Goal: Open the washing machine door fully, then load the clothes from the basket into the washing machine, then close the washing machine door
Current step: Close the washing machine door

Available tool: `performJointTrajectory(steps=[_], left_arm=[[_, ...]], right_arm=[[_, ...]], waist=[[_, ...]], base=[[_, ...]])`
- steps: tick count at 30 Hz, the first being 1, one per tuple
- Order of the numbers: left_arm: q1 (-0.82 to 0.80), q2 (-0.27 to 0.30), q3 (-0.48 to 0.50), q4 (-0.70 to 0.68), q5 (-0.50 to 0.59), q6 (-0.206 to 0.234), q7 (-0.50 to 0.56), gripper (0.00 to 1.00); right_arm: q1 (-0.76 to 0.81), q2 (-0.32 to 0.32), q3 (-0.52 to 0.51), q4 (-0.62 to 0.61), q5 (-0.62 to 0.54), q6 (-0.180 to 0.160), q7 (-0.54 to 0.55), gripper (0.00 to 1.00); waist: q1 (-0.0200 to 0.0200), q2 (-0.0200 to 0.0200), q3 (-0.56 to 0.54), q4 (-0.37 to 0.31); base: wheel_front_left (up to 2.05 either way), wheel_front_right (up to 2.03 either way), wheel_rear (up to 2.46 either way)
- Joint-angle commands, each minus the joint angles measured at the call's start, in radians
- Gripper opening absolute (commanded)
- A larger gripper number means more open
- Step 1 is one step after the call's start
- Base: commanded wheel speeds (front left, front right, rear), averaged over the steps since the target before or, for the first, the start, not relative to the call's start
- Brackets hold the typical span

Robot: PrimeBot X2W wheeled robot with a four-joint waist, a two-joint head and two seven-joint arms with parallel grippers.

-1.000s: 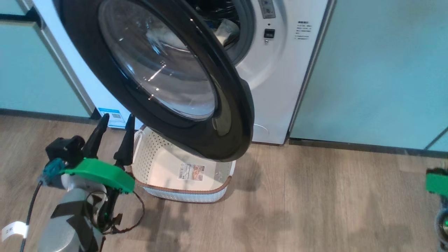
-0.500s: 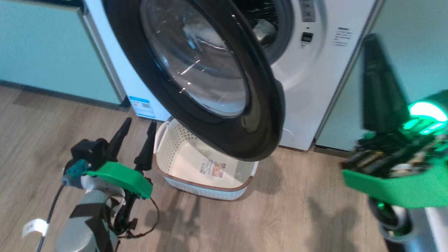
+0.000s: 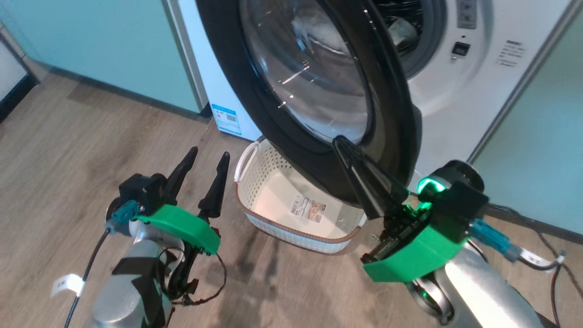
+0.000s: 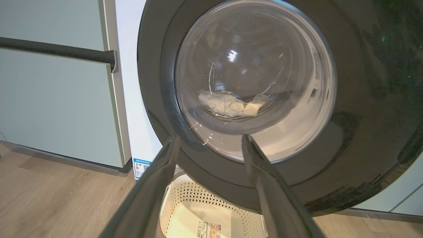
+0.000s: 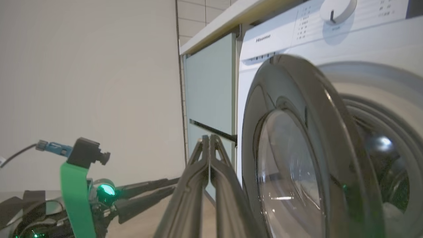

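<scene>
1. The basket (image 3: 263, 169) is empty and the clothes (image 4: 228, 104) lie in the washer (image 3: 460, 91). I think you are at the last step: shut the door (image 3: 319, 91).
2. Your right tool (image 3: 340, 143) is closed, holds nothing, and sits by the door's low edge.
3. Your left tool (image 3: 208, 155) is wide open and empty.
4. Next, push the door gently toward the washer.

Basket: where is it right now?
In the head view, the basket sits on the floor at centre, partly under the open washing machine door, between the left gripper and the right gripper.
</scene>
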State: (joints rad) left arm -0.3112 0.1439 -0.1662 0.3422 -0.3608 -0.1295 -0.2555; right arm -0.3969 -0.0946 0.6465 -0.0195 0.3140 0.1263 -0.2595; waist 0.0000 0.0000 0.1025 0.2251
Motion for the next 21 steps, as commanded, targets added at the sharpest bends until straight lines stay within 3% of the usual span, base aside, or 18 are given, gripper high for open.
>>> performJointTrajectory(steps=[1,10,21], left_arm=[[-0.056,0.015,0.032,-0.025,0.009,-0.001,-0.006,1.0],[-0.063,-0.001,0.017,-0.029,0.013,-0.001,-0.006,1.0],[-0.076,-0.016,0.008,-0.036,0.015,-0.001,-0.006,1.0]], right_arm=[[-0.013,0.011,0.007,-0.01,0.0,0.004,-0.002,0.0],[0.025,0.028,-0.036,0.16,-0.009,0.004,-0.002,0.0],[0.014,0.04,-0.118,0.265,-0.018,0.004,-0.002,0.0]], waist=[[0.0,0.0,0.009,0.011],[0.0,0.0,0.027,0.041],[0.0,0.0,0.061,0.046]], base=[[0.0,0.0,0.0],[0.0,0.0,0.0],[0.0,0.0,0.0]])
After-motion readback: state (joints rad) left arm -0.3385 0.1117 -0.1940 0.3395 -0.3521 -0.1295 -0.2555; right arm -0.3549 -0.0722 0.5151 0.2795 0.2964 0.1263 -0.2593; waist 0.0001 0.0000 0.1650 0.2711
